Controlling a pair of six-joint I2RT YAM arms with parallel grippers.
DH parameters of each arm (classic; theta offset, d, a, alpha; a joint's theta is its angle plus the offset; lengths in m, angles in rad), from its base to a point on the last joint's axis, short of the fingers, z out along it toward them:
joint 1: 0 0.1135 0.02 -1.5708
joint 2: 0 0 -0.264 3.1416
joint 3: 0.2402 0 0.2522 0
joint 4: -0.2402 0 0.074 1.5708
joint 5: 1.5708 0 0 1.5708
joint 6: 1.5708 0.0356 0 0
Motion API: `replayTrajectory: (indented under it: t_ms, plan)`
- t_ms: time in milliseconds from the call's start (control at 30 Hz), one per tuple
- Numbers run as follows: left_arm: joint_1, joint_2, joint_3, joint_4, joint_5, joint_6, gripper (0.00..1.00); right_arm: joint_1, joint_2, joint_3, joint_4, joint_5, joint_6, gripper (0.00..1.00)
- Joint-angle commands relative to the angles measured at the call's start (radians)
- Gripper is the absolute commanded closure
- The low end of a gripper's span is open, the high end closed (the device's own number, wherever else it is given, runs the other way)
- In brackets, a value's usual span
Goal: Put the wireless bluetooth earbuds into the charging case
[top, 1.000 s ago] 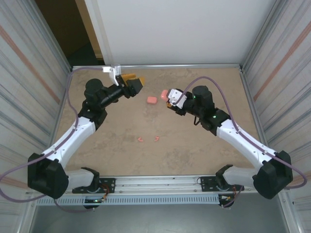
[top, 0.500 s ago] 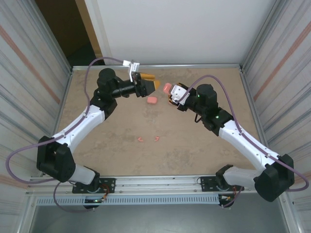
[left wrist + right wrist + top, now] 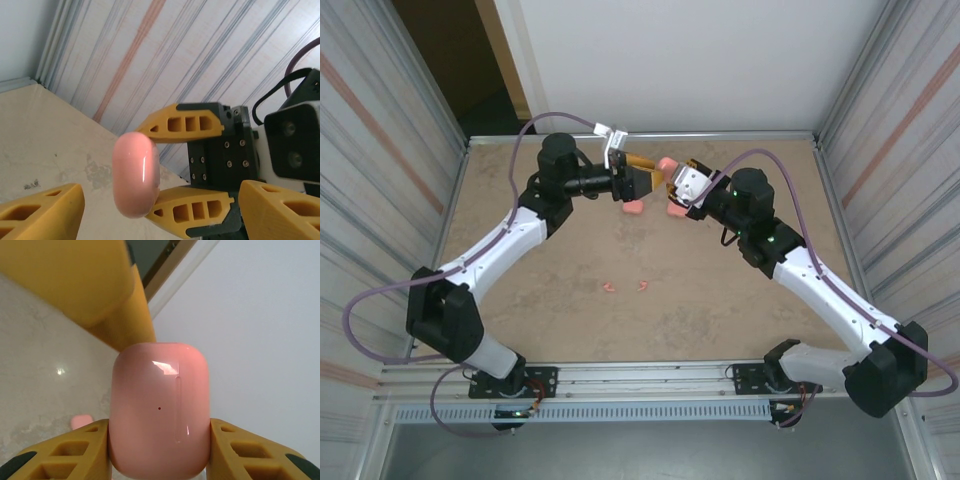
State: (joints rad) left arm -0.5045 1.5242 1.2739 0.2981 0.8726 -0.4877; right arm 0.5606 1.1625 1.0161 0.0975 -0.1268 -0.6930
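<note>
There are three pink charging cases, the raised case (image 3: 665,165) and the two lying cases (image 3: 633,207) on the tabletop (image 3: 720,310). Two tiny pink earbuds lie there, the left earbud (image 3: 608,287) and the right earbud (image 3: 643,286). Two arms: left arm (image 3: 500,250), right arm (image 3: 820,290).

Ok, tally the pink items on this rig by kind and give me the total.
Pink charging cases: 3, the held case in the right gripper and the two loose cases on the table.
Pink earbuds: 2, the left earbud and the right earbud, both lying on the table.
Total: 5.
</note>
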Motion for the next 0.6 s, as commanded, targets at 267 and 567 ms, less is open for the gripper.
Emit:
replayTrajectory:
  t_ms: [267, 567]
  plan:
    - [-0.022, 0.038, 0.079, -0.036, 0.063, 0.037, 0.36, -0.006, -0.026, 0.043, 0.046, -0.011, 0.003, 0.6]
    - [-0.044, 0.073, 0.117, -0.04, 0.074, 0.032, 0.5, -0.002, -0.023, 0.043, 0.048, -0.017, 0.01, 0.61]
